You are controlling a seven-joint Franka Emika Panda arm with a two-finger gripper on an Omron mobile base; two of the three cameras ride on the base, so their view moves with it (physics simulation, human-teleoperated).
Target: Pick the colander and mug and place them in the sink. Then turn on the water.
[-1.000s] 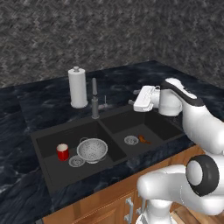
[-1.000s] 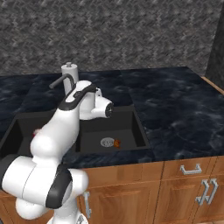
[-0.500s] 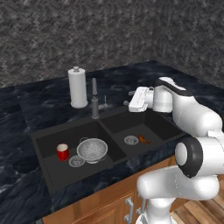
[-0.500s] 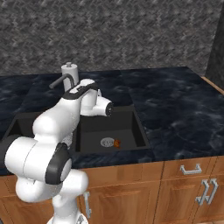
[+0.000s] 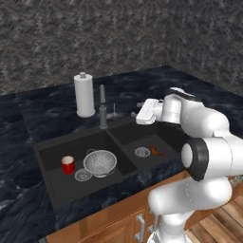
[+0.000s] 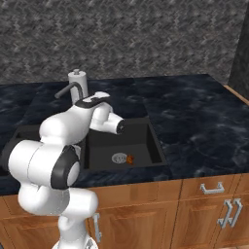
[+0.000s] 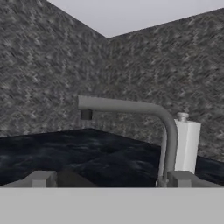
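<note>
Currently the gripper (image 5: 135,110) hangs with jaws spread apart and empty, just right of the faucet (image 5: 102,107) at the rear rim of the sink (image 5: 47,159). Behind the faucet stands a paper-towel roll (image 5: 84,95). Left of the faucet, in the left basin, the mug (image 5: 68,164) stands upright near the colander (image 5: 100,162). An orange scrap (image 5: 155,151) lies beside the right drain. No legible writing; fingertips are hard to make out.

1. A rendered home kitchen.
2. Black marble counter (image 5: 28,128) with a two-basin sink (image 5: 47,156) and faucet (image 5: 102,107).
3. Paper-towel roll (image 5: 84,95), wooden cabinets (image 6: 204,214), grey stone-look wall (image 5: 118,38).
</note>
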